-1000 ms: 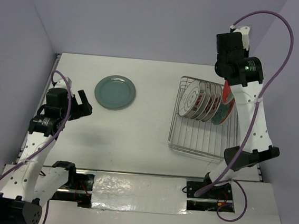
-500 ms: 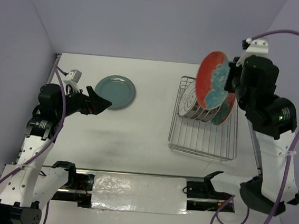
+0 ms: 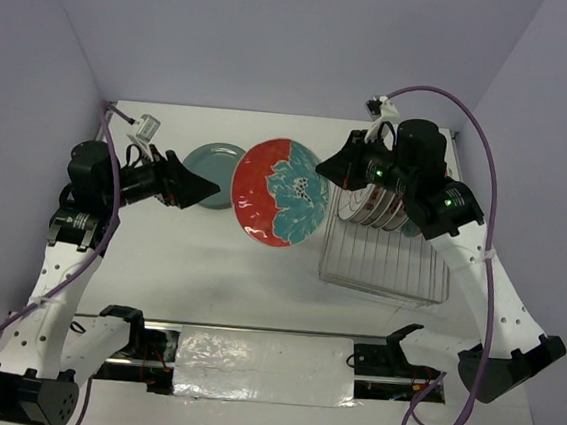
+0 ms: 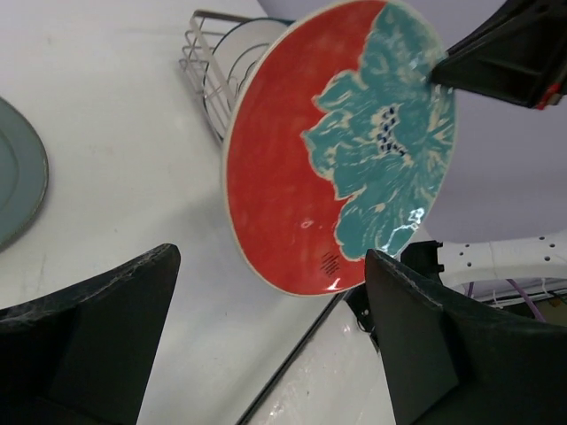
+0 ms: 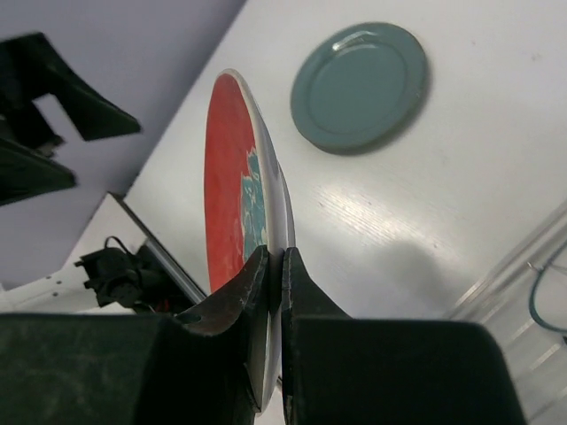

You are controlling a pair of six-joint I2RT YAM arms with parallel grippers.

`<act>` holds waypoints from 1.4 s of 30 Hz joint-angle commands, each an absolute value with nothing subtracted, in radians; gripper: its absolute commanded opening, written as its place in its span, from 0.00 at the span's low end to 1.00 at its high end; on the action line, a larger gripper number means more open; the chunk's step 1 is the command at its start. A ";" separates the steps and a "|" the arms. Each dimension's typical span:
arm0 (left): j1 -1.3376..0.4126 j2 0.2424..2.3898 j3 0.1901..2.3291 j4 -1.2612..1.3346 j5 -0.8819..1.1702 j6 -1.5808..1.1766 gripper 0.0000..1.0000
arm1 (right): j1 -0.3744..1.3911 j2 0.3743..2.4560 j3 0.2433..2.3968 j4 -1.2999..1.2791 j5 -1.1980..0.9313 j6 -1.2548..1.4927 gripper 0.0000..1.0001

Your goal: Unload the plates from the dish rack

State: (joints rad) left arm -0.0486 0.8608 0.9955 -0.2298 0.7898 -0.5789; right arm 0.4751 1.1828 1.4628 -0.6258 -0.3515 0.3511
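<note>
My right gripper [image 3: 330, 167] is shut on the rim of a red plate with teal flowers [image 3: 278, 192] and holds it in the air between the rack and the teal plate. The red plate also shows in the left wrist view [image 4: 337, 146] and edge-on in the right wrist view [image 5: 244, 221]. My left gripper [image 3: 205, 189] is open and empty, facing the red plate from the left. A plain teal-green plate [image 3: 208, 158] lies flat on the table, seen too in the right wrist view [image 5: 359, 84]. Several white patterned plates [image 3: 373, 203] stand in the silver wire dish rack [image 3: 384, 262].
Pale lavender walls close in the table at the back and sides. The arm bases and a foil-covered strip [image 3: 260, 356] lie along the near edge. The purple cable [image 3: 487, 182] of the right arm loops above the rack.
My right gripper has lifted the red plate out of the rack and carried it left to mid-table. My left gripper has swung right, toward the plate.
</note>
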 commanded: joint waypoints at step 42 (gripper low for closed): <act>0.107 1.446 1.066 -0.040 0.434 -0.868 0.00 | 0.503 0.790 1.269 -0.560 0.115 0.371 1.00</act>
State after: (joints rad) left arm 0.1104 1.4208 0.9813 -0.2905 0.3019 -0.7906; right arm 0.5060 0.7986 1.2964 -0.4969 0.0956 0.4171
